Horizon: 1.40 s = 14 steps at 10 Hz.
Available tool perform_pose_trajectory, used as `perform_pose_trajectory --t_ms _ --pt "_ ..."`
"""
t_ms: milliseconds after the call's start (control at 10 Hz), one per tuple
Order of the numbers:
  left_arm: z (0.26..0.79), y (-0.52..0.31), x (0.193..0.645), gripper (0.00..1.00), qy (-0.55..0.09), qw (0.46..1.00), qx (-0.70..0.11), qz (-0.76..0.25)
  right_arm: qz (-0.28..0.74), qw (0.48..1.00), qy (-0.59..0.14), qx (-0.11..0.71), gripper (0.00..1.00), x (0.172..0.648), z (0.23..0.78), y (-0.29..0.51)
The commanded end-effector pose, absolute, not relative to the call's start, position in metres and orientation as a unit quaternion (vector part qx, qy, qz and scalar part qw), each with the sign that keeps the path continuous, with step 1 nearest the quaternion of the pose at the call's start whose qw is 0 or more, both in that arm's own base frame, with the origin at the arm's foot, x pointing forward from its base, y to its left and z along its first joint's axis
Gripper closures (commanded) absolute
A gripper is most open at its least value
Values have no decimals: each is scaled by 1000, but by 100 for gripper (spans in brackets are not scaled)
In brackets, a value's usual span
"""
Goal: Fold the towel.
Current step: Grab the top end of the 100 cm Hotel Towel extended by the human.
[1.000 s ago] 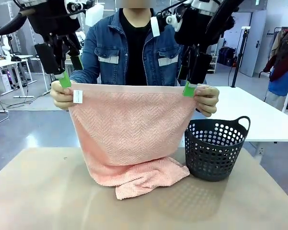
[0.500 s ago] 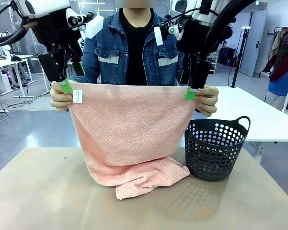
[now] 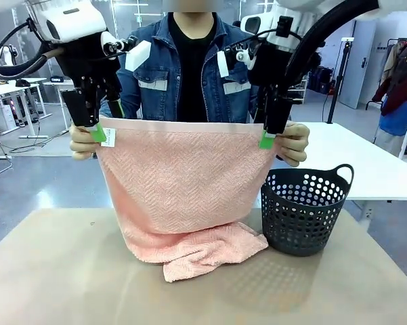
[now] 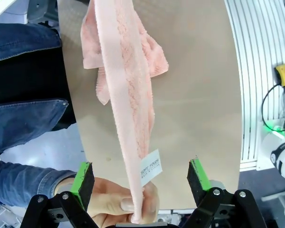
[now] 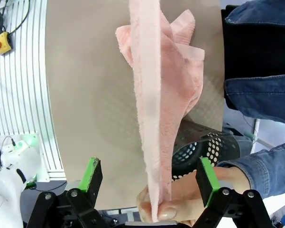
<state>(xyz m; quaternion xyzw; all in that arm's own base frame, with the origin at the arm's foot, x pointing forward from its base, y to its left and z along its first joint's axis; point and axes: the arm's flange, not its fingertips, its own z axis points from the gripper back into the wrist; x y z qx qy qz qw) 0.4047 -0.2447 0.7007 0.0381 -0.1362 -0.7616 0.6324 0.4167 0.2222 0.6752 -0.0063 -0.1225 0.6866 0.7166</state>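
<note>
Now | change: left gripper (image 3: pixel 105 128) and right gripper (image 3: pixel 267 135) have lowered over the towel's (image 3: pixel 189 183) top corners, jaws apart astride the hem, nothing clamped | towel: held up by a person's hands (image 3: pixel 294 142), lower end bunched on the desk (image 3: pixel 54 271) | meaning: handover looks near | writing: white tag (image 4: pixel 150 173), print too small to read

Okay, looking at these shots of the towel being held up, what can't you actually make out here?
Tag print, left wrist view: too small to read.
Basket inside, front view: hidden by its own wall.
Basket, right wrist view: partly covered by the towel.
Towel's lower corners, front view: lost in the bunched heap on the table.
</note>
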Motion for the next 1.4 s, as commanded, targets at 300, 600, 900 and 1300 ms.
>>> perform_pose_trajectory --t_ms 300,600,900,1300 --pt "682 -246 420 0 -112 651 35 -750 677 727 -114 10 0 426 650 218" --pt "677 -247 423 100 -112 652 31 -749 682 722 -115 9 60 426 645 221" --pt "678 -244 424 86 -115 655 29 -746 682 722 -114 4 100 426 647 222" --pt "679 -243 422 100 -114 656 31 -745 684 719 -122 4 100 424 649 222"
